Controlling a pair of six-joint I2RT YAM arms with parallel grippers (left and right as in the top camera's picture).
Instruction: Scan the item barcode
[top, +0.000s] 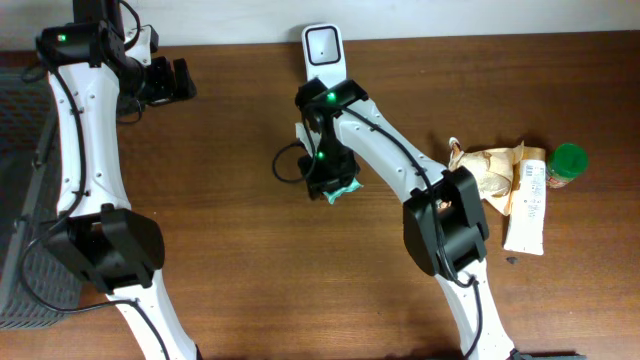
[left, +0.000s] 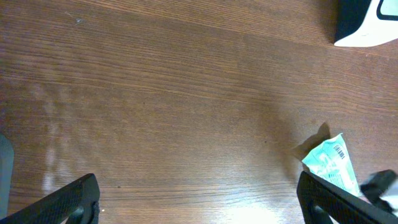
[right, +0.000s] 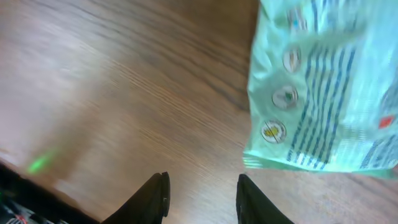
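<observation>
Nearest, the right end effector (right: 202, 186) is hovering over bare tabletop (right: 93, 74) with its fingers slightly parted and gripping nothing, while the green packet (right: 323, 87) is sitting just beyond its fingertips. Farther back on the left, the left end effector (left: 198, 186) is hanging spread wide and empty. The white scanner (top: 323, 48) is resting near the far edge, beyond the packet.

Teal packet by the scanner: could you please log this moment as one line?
left gripper open, empty | right gripper open, empty | teal packet ungripped, near scanner
</observation>
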